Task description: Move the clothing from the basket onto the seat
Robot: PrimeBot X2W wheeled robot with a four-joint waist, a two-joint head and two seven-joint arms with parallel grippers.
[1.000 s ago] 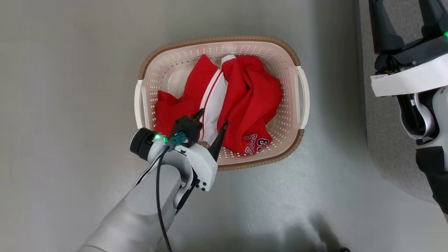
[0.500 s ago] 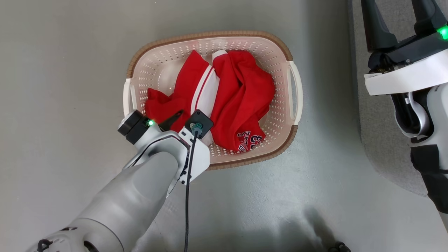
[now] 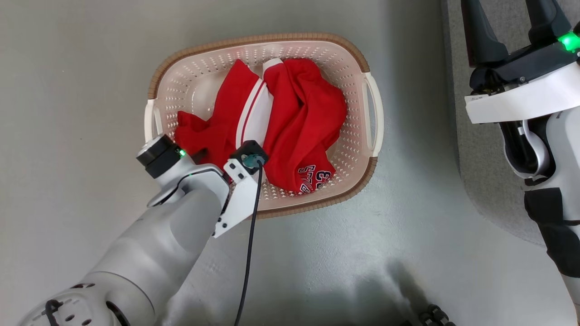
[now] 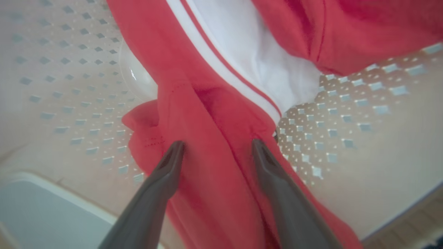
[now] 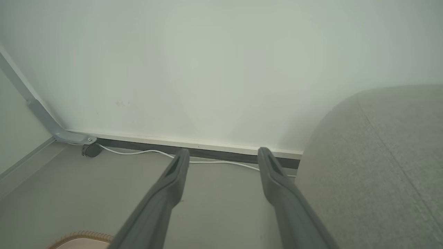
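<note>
Your left hand [image 4: 217, 144] has dropped into the basket [image 3: 199, 81] over the last second. Both fingers showed over the near rim in the head view a second ago; now they're tucked under the wrist. The head camera shifted too, so ignore the basket's apparent drift.

Left wrist view: fingers spread wide, straddling a red fold of the clothing [image 3: 299, 113] beside the white stripe, nothing pinched yet. I'd say you're lined up for the first grab. The clothing lies in the basket, none on the part of the seat [image 5: 380, 166] you can see. Your right hand [image 5: 223, 152] is spread open too, empty, up beside the seat and facing the wall.

Can't tell:
- whether the left tips touch the fabric or hover just above it
- how many garments are in the pile
- the lettering: folded over, unreadable

The right fingertips are cut off at the top of the head view.
</note>
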